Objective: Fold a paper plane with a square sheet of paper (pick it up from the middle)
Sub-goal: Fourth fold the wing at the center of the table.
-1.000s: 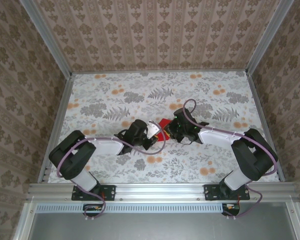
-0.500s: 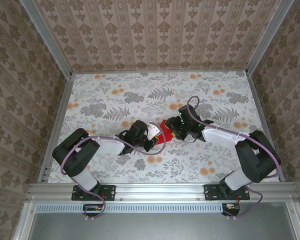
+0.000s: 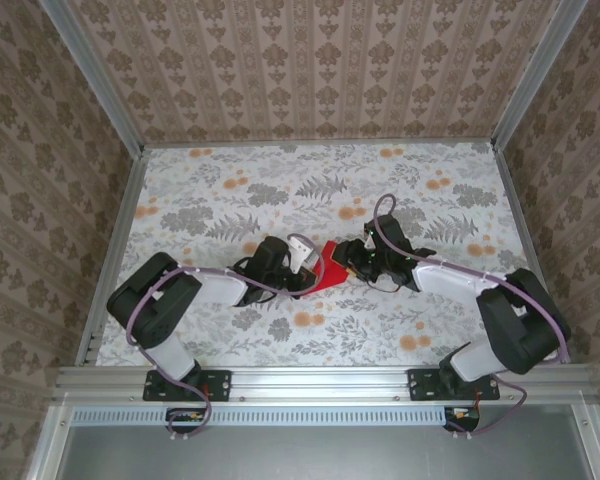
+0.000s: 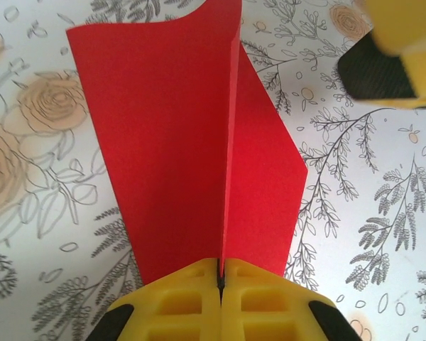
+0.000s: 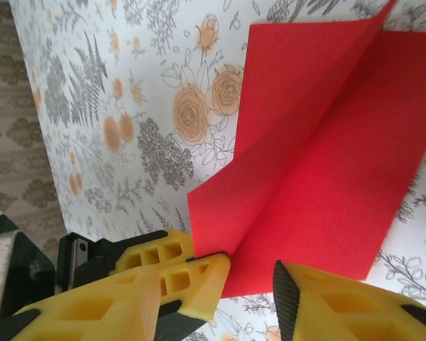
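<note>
L gripper (image 4: pixel 220 275) was clamped shut on the square sheet of paper (image 4: pixel 177 142) — pinched right at its centre crease, w/ red flaps spreading either side. R gripper (image 5: pixel 250 275) had its jaws apart; they were empty, held above the sheet. Sheet sat mid-table (image 3: pixel 210 210) — just btwn both grippers, partly lifted.

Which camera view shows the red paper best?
The left wrist view: the red paper is large there, its raised middle fold pinched in the left gripper's shut jaws. The right wrist view shows it large, but cut off at the edge. The top view shows it as a small red patch.
</note>
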